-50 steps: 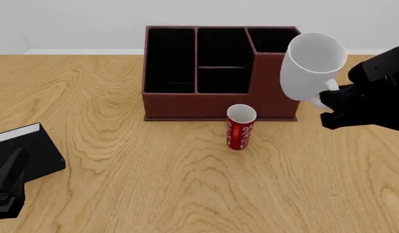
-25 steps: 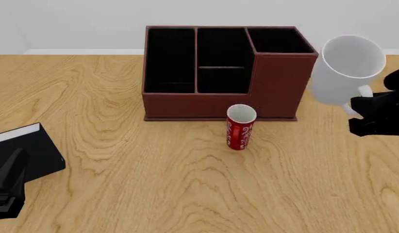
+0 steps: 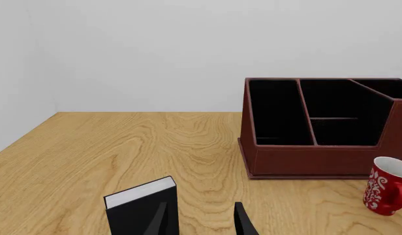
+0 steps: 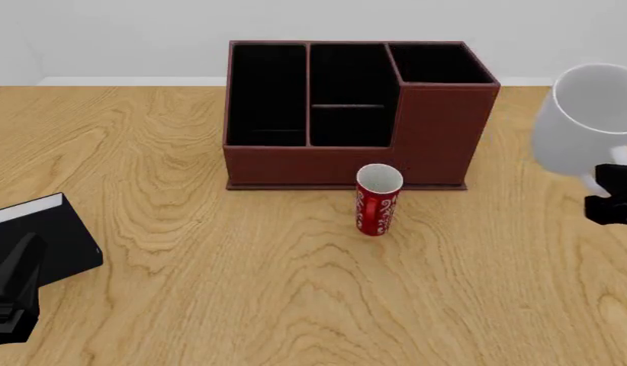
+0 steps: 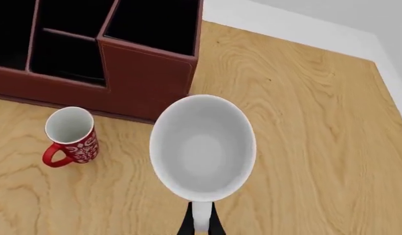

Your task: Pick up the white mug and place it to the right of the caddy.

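Light wood grain covered the table [image 4: 242,290], with a plain pale wall behind it. On it stood the caddy [image 4: 435,130], a reddish-brown box with four black-lined compartments, and a slim red cup [image 4: 377,200] just in front of it. The white mug [image 4: 588,118], glossy and round, hung tilted in the air to the right of the caddy. The right gripper [image 5: 199,223] pinched its handle from below. The left gripper [image 3: 201,220], fingers narrowly apart and holding nothing, stood beside a small black box [image 4: 44,236].
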Controlling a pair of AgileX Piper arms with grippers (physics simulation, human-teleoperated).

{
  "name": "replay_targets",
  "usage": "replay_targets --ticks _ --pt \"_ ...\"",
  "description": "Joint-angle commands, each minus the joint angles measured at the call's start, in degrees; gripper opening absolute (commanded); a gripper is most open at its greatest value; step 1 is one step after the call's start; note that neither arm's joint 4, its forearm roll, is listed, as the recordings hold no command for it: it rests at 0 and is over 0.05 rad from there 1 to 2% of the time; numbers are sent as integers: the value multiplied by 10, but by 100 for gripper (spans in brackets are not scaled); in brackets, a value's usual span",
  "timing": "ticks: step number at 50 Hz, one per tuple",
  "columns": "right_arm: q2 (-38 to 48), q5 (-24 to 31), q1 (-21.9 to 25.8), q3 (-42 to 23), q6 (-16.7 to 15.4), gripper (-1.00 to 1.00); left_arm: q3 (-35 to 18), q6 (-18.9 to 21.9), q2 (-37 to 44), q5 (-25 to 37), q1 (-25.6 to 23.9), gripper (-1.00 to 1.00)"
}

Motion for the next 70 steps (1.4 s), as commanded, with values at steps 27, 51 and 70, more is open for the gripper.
replay_targets --ticks 27,51,70 --pt "43 -44 -86 -4 7 -100 0 0 0 0 0 100" --pt "117 -74 -94 -46 6 -100 0 0 0 0 0 100" --pt "162 -65 -100 -109 10 -100 0 0 0 0 0 100"
